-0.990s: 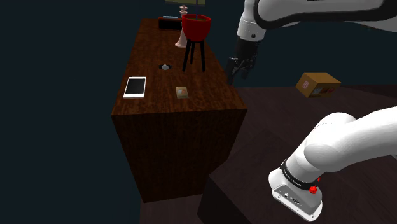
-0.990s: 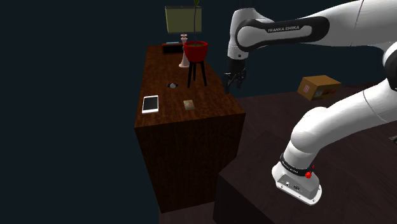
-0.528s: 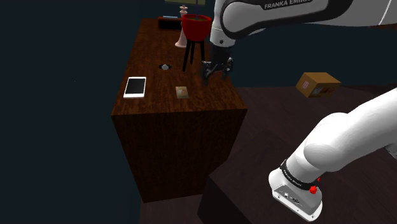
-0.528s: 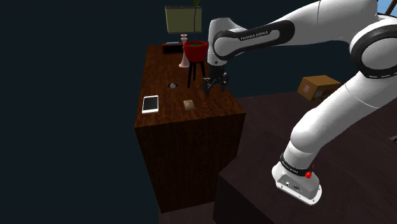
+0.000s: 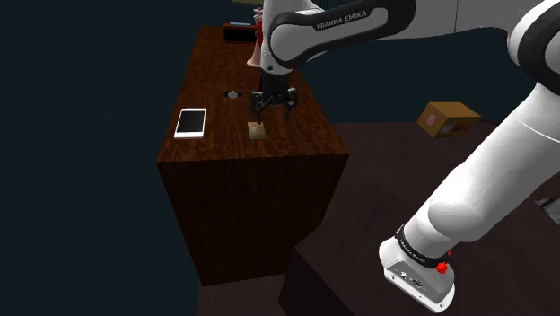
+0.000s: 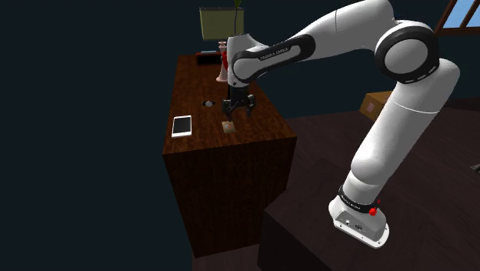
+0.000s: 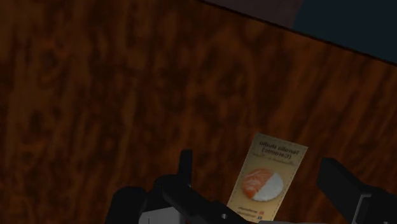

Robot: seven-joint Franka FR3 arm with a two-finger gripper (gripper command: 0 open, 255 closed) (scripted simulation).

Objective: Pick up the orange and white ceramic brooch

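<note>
I'm hovering one black two-finger gripper [image 5: 273,111] over one orange and white brooch on its pale card [image 7: 267,178].
Its fingers are standing wide apart, gripping nothing; one flat white tablet [image 5: 190,122] is lying nearby.

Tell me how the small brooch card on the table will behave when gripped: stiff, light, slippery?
The card lies flat on the table, so it looks thin and probably light. The open gripper may find little edge to clasp; it could slide. Its brooch might be fragile.
</note>
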